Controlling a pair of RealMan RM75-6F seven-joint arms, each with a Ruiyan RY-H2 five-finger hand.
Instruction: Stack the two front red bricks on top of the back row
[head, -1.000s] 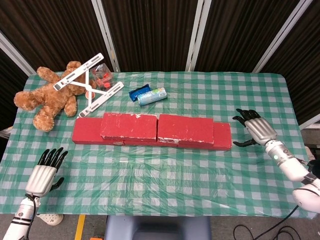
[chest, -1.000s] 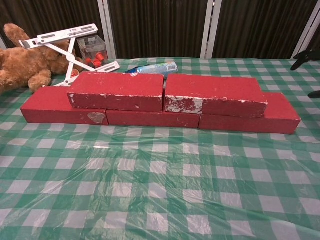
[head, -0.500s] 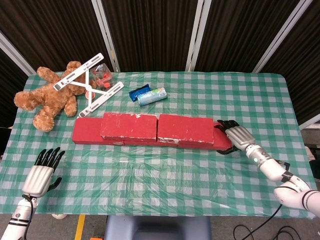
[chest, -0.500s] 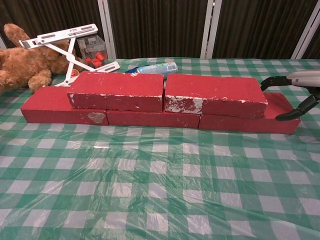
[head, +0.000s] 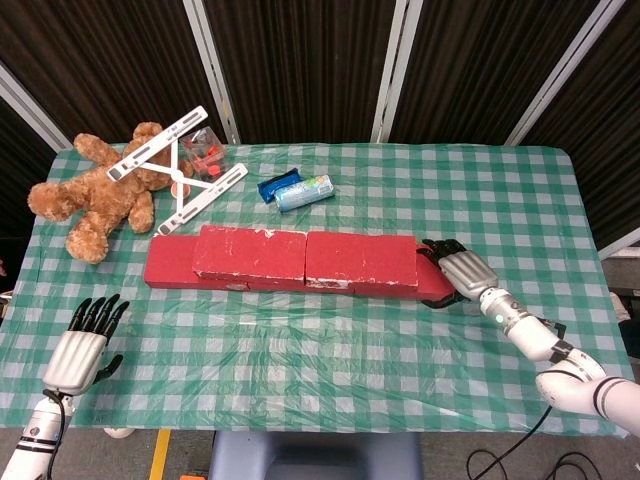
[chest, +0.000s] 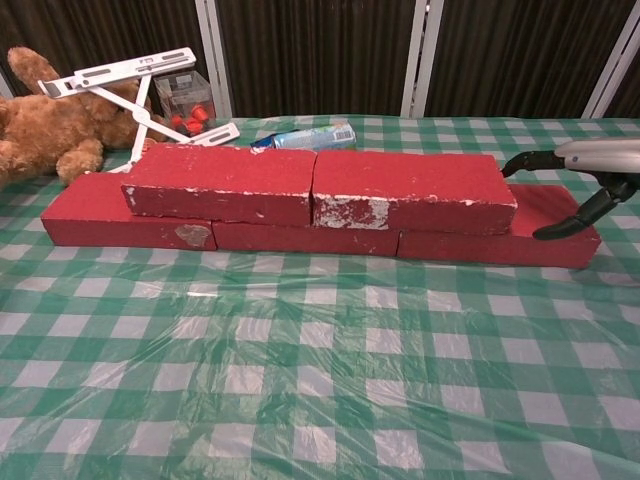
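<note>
From the head view, your two upper red bricks, the left top brick (head: 250, 252) and the right top brick (head: 361, 258), lie end to end on the back row (head: 172, 263), whose left end juts out bare toward 9 o'clock. Your right hand (head: 455, 272) sits at the 3 o'clock end of the stack, fingers spread and holding nothing, fingertips at the end of the right top brick; whether they touch it cannot be told. Your left hand (head: 82, 345) hovers over the table's (head: 330, 350) 8 o'clock corner, fingers apart and empty. A teddy bear (head: 92, 198), a white folding stand (head: 180, 170) and a blue packet (head: 298, 189) lie toward 11 and 12 o'clock. From the chest view, the left top brick (chest: 218, 183) and right top brick (chest: 412, 190) meet near the middle over the back row (chest: 120, 222), and your right hand (chest: 590, 170) reaches in from 3 o'clock above the bare right end, thumb and fingers parted.
</note>
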